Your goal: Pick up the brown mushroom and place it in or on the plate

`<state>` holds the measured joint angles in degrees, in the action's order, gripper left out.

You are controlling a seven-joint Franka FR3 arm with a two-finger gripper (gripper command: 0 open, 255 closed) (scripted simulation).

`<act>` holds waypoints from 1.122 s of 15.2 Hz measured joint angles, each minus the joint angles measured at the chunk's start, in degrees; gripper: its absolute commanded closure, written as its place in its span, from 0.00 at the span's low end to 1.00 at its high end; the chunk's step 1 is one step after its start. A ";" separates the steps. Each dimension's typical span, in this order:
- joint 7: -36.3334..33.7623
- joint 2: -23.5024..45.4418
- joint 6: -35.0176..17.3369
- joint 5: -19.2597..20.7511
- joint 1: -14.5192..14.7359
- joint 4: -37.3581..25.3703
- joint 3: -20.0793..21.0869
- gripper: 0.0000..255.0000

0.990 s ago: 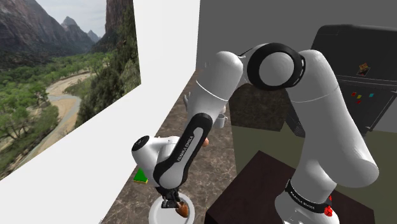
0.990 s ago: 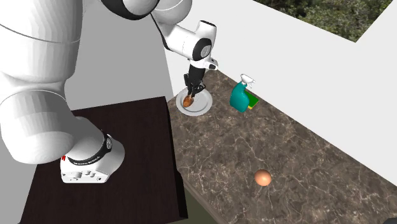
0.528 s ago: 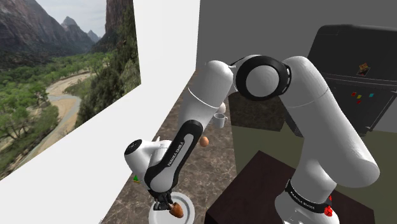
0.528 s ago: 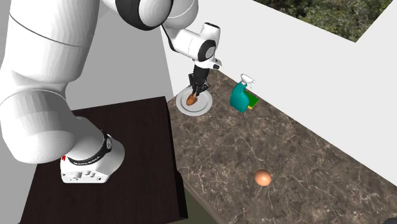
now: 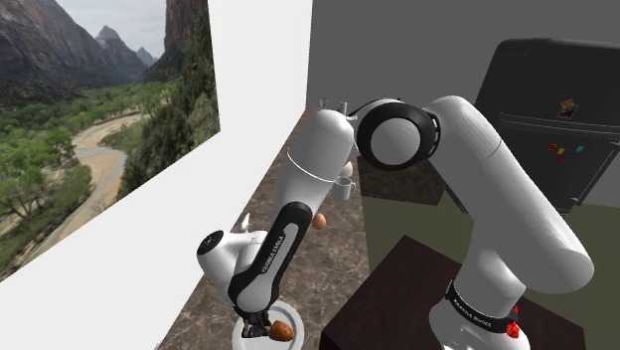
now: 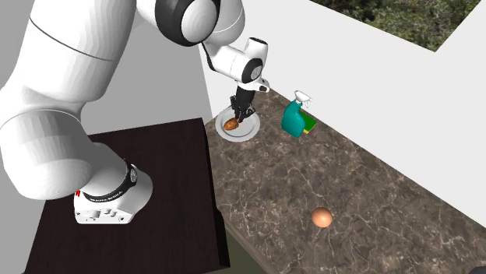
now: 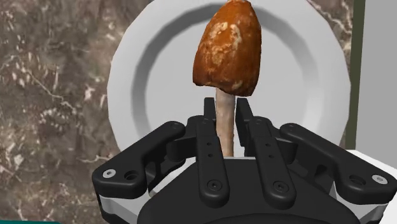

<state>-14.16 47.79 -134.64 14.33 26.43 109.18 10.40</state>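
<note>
The brown mushroom [image 7: 228, 48] has a rust-coloured cap and a thin pale stem. My gripper [image 7: 224, 113] is shut on that stem, with the cap sticking out beyond the fingertips [image 7: 207, 118]. It hangs right over the white round plate [image 7: 133, 70] on the marbled brown counter. In the second exterior view the mushroom [image 6: 231, 124] lies low over the plate [image 6: 249, 133], under the gripper [image 6: 238, 114]. The shoulder view has the mushroom [image 5: 283, 330] at the plate [image 5: 242, 337], just right of the gripper [image 5: 264, 323]. Whether the cap touches the plate I cannot tell.
A teal spray bottle [image 6: 293, 119] and a green block [image 6: 311, 123] stand just beyond the plate by the white wall. An orange ball [image 6: 322, 218] lies farther along the counter. A white mug [image 5: 344, 186] sits at the counter's far end. The dark stand [image 6: 163, 187] borders the plate.
The arm has folded down a little, while the mushroom has stayed low over the plate. The grip on the stem has stayed the same.
</note>
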 measured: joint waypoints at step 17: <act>0.84 -3.91 5.49 -1.25 -0.48 -1.08 1.07 0.00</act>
<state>-13.32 43.89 -129.14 13.08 25.94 108.10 11.47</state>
